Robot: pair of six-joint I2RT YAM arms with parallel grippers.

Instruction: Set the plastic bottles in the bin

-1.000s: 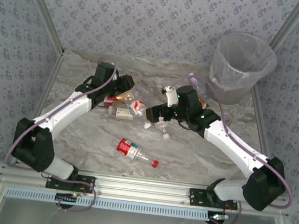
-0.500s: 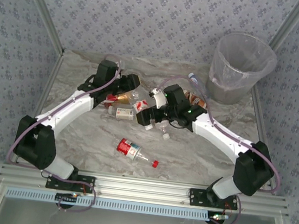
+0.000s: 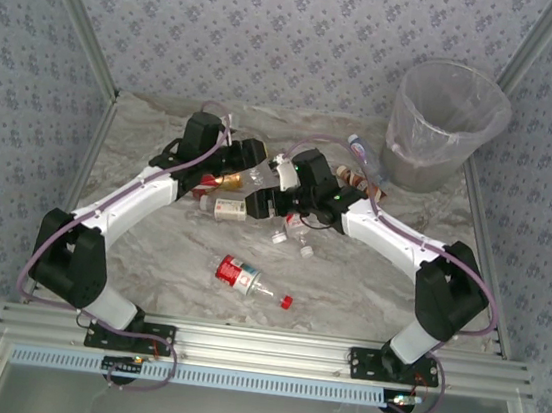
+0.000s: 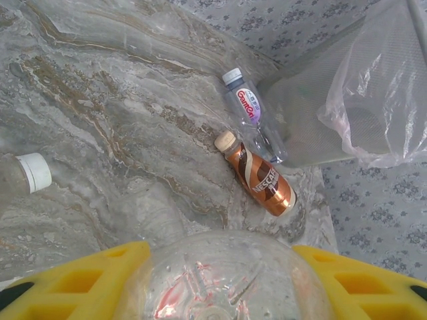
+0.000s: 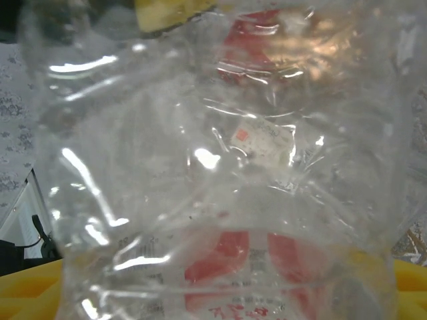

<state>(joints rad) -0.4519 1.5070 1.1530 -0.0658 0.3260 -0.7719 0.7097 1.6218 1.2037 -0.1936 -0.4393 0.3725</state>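
Left gripper is closed partway on a clear bottle, with one yellow finger against each side of it. The right gripper has its fingers spread wide at the lower corners of its own view. A crumpled clear bottle with a red label sits close in front of them; whether the fingers touch it cannot be told. From above, both grippers meet near the middle of the table, the left one at 11 o'clock from the right. The bin stands upright in the table's 2 o'clock corner, well apart from the grippers. A water bottle lies just beside its base at 8 o'clock, and a brown bottle lies next to that. More bottles lie near the grippers. A red-labelled bottle lies alone toward 6 o'clock.
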